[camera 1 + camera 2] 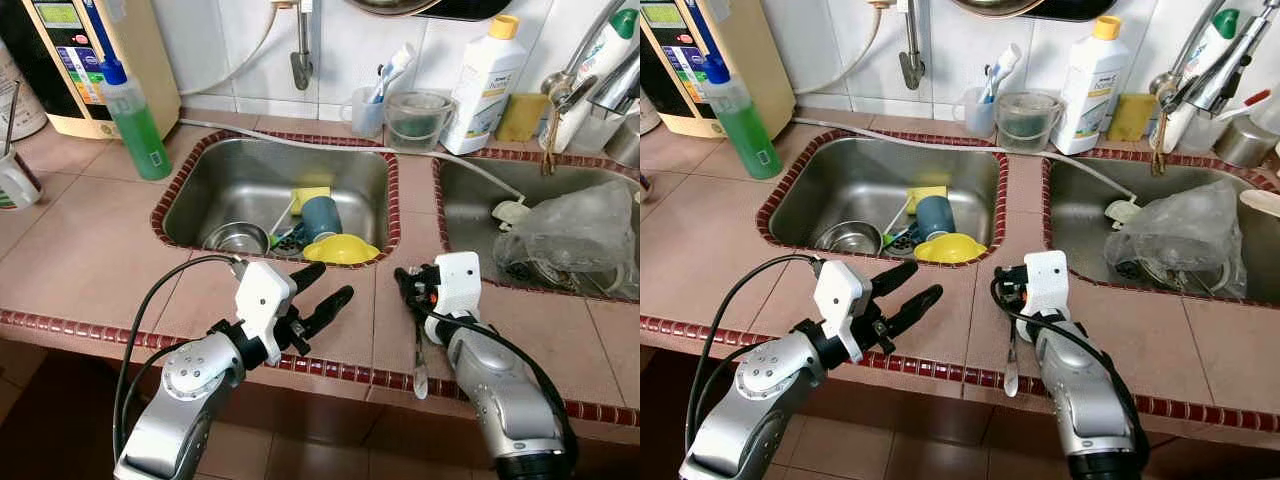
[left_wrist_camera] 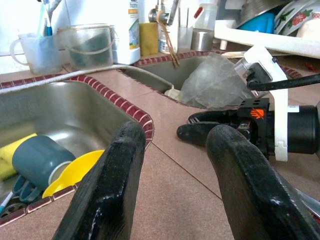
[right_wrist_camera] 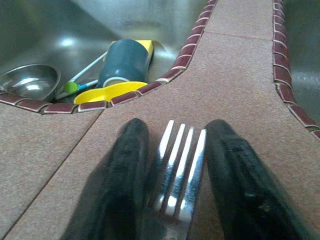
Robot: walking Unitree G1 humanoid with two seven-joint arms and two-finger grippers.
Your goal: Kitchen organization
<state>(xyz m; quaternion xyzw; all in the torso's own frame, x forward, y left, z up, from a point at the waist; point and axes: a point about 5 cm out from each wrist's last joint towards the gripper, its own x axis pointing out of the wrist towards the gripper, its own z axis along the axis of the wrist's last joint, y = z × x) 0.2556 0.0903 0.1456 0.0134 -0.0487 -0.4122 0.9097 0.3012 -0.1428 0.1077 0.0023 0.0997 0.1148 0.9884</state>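
Right gripper (image 3: 172, 165) low centre-right of head view, over tiled counter (image 1: 90, 250) strip between two sinks, fingers (image 3: 120, 165) clamped narrow on fork (image 3: 180, 170); fork handle trailed down past counter edge (image 1: 420, 370). Left gripper (image 1: 325, 290) lower centre, jaws wide, holding nothing, just above counter near left sink (image 1: 250, 180). In that sink: blue cup (image 1: 320, 217) on its side, yellow bowl (image 1: 341, 250), steel bowl (image 1: 237, 238). Right sink (image 1: 470, 200) held crumpled plastic bag (image 1: 575, 235). Green bottle (image 1: 135, 120) upper left.
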